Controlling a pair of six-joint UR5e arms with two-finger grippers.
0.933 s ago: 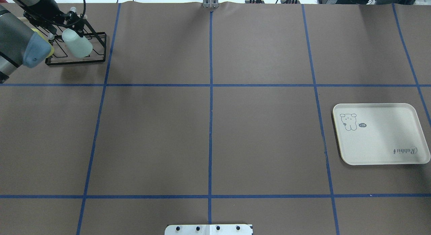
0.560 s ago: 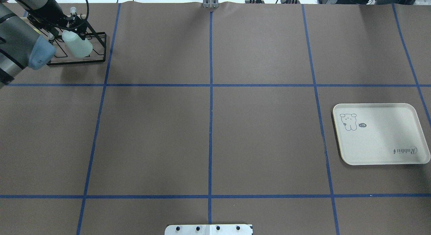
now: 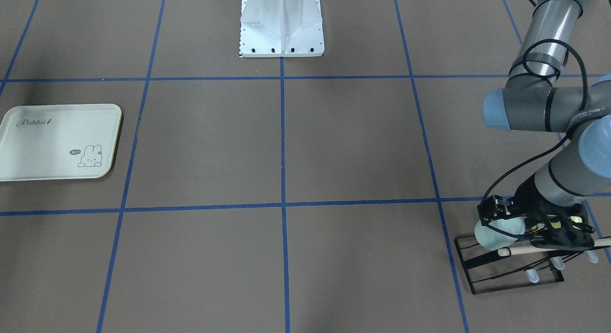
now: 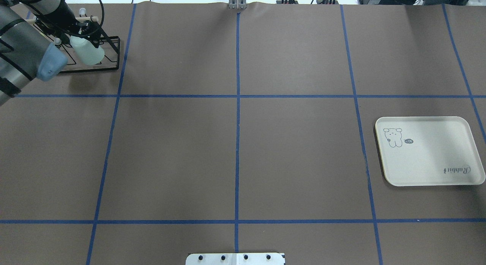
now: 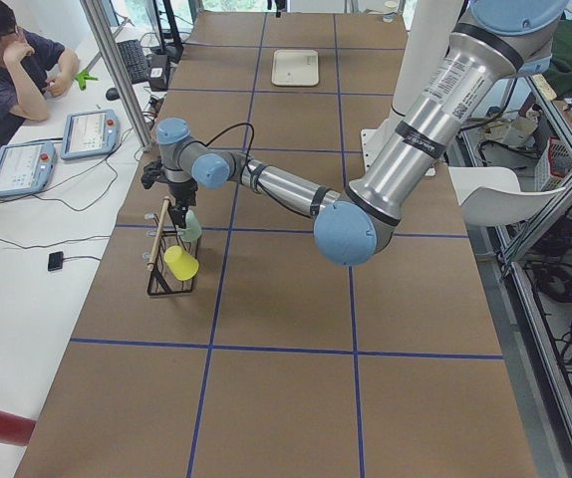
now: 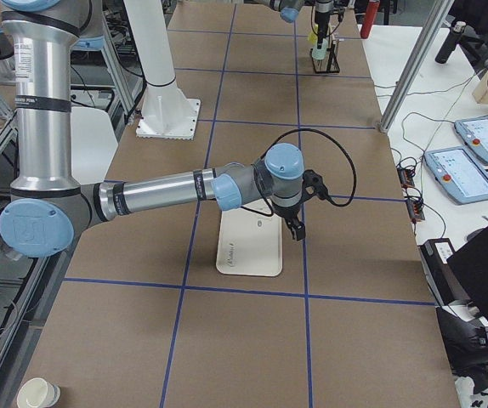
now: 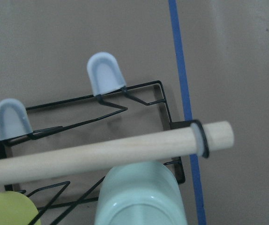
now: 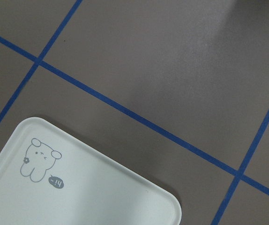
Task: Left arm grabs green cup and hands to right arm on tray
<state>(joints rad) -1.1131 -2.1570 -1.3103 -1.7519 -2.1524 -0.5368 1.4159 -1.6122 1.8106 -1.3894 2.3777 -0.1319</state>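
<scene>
Mint-green plastic showed in the front-facing view: the small handleless cup sat tilted on a black wire drying rack in the bench's far left corner. The left arm's black gripper was right over it. I judged this the grasp step, with the pick not yet made.

Overhead, the cup lay just under that gripper, but I could not tell how wide its jaws stood or whether they had hold. The cream rectangular tray sat by the right edge.

The left-end view added a yellow-green cup beside the mint one.

From the right end, the right arm's gripper hung over the tray; its jaws were open.

The left wrist camera put the cup's base at bottom centre, just under the rack's wooden dowel.

The right wrist camera showed only a tray corner.

Next, I reckoned, the left gripper should close squarely and lift the cup clear of the dowel.
</scene>
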